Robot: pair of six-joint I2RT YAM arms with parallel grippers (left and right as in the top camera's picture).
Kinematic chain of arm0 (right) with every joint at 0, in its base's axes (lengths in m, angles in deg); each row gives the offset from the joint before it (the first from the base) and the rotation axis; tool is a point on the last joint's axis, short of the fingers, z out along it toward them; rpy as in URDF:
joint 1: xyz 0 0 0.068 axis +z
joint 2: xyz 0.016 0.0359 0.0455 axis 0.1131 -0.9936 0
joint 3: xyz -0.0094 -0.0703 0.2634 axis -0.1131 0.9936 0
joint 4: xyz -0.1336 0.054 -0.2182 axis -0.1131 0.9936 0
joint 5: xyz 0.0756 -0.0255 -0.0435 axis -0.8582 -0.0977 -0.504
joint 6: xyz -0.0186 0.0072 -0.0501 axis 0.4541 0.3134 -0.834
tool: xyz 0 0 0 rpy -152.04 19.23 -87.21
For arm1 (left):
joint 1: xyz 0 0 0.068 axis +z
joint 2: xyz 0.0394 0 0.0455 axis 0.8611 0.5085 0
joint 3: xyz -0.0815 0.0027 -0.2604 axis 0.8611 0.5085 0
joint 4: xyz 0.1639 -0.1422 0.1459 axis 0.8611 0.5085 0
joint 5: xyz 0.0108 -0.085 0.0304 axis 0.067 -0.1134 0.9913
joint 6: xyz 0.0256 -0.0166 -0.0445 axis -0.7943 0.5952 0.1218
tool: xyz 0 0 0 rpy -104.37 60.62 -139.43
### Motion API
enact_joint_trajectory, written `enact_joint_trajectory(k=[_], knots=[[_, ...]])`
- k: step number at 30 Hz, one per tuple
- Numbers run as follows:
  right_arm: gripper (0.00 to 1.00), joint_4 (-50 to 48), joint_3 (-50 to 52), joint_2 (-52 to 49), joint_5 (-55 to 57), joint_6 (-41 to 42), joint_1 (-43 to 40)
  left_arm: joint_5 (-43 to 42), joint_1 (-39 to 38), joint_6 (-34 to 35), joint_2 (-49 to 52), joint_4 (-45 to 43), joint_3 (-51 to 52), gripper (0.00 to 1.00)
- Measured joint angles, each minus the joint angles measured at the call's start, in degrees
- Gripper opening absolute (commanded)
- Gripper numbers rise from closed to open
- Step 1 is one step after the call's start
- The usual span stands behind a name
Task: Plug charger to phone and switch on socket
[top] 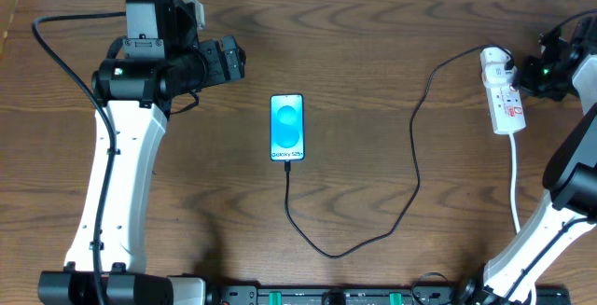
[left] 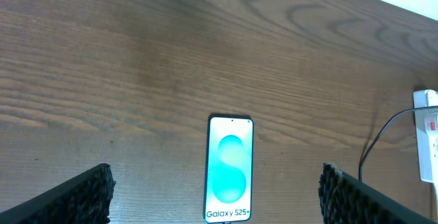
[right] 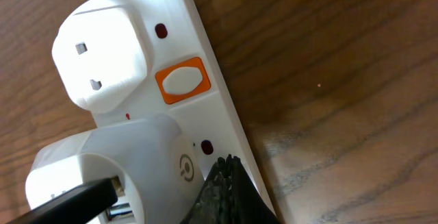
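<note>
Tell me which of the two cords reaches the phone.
The thin black charger, looping to the phone at its bottom edge; the thick white cord just trails away from the socket.

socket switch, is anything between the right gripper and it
Nothing visible. The orange-framed switch lies bare on the socket, and the right gripper is close by it, next to the white adapter.

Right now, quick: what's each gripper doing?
Left gripper: open, empty.
Right gripper: closed, empty, tips at the power strip.
</note>
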Motion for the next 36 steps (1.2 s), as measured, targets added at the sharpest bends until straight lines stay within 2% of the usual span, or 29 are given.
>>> enact_joint_trajectory(k=[9,36], knots=[[0.01,-2.47,2.32,0.85,0.44,-0.22,0.24,0.0,0.0,0.0,0.0,0.0,0.0,0.95],[0.01,-1.16,1.9,1.16,4.59,-0.17,1.97,0.0,0.0,0.0,0.0,0.0,0.0,0.95]])
